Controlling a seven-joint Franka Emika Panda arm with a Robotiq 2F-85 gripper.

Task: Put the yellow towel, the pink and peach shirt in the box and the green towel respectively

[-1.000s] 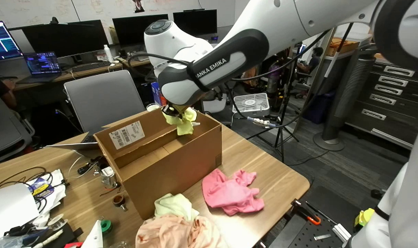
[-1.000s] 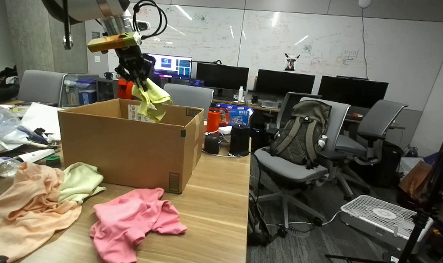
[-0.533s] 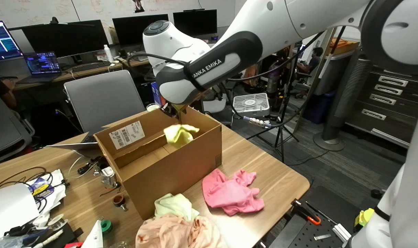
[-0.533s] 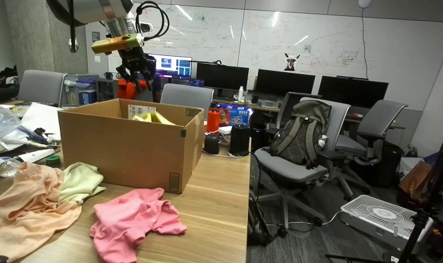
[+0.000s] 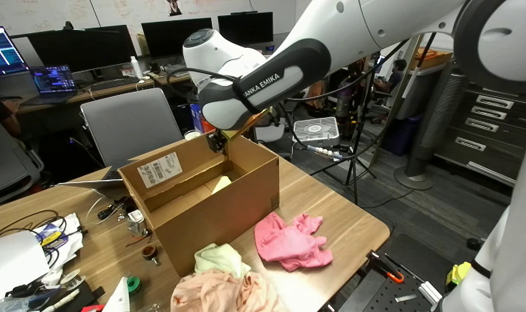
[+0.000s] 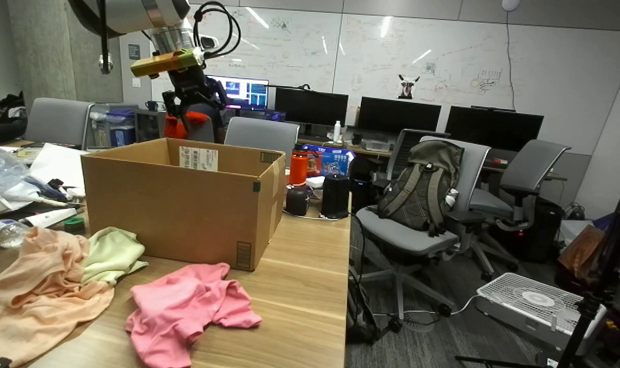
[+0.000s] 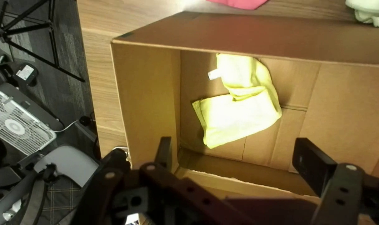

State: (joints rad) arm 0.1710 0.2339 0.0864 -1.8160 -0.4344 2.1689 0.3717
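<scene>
The cardboard box (image 5: 215, 221) stands with its top open on the wooden table. Inside, the yellow towel (image 7: 239, 115) lies folded over on the box floor; only a corner of this yellow towel (image 5: 221, 184) shows in an exterior view, and the front wall hides the rest. My gripper (image 7: 235, 153) hangs above the box, its jaws wide apart with nothing between them. The pink shirt (image 6: 187, 312) lies crumpled on the table in front of the box. Beside it, the peach shirt (image 6: 44, 291) touches the pale green towel (image 6: 113, 253), which rests against the box's foot.
A bottle (image 6: 10, 232), a green tape roll (image 6: 74, 225), papers and cables clutter the table on one side of the box. An orange flask (image 6: 298, 166) and black devices (image 6: 335, 197) stand beyond it. The box's upright walls surround the space below my gripper.
The gripper has opened and let go of the yellow towel, which has dropped into the box. The arm has shifted only slightly. The shirts and the green towel have not moved.
</scene>
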